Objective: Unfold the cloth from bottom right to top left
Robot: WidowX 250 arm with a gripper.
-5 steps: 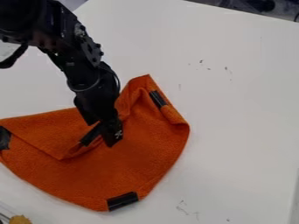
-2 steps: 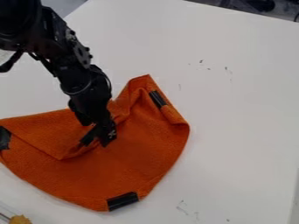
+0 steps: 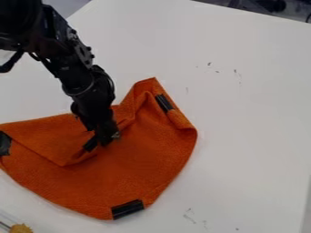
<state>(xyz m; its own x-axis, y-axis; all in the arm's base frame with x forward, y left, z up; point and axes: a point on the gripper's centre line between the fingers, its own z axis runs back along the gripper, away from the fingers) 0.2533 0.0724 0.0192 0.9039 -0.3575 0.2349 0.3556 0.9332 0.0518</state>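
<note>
The orange cloth (image 3: 146,157) lies partly folded across the lower left of the table, with a folded flap (image 3: 52,136) on its upper left part. Black strips mark its corners: one at the left edge, one at the upper right, one at the bottom, and one strip (image 3: 90,144) near the flap's inner corner. Over the middle of the cloth hangs the black gripper (image 3: 104,140), angled down from the upper left. Its tip is right beside the inner strip and hides some of the cloth there. Whether it touches the cloth is unclear.
The white table (image 3: 243,118) extends right of the cloth and above it. A small yellowish object (image 3: 21,228) is at the bottom left corner. Dark items stand beyond the table's edge at the top right.
The gripper has moved left and slightly up, closer to the inner black strip. The cloth has not visibly moved.
</note>
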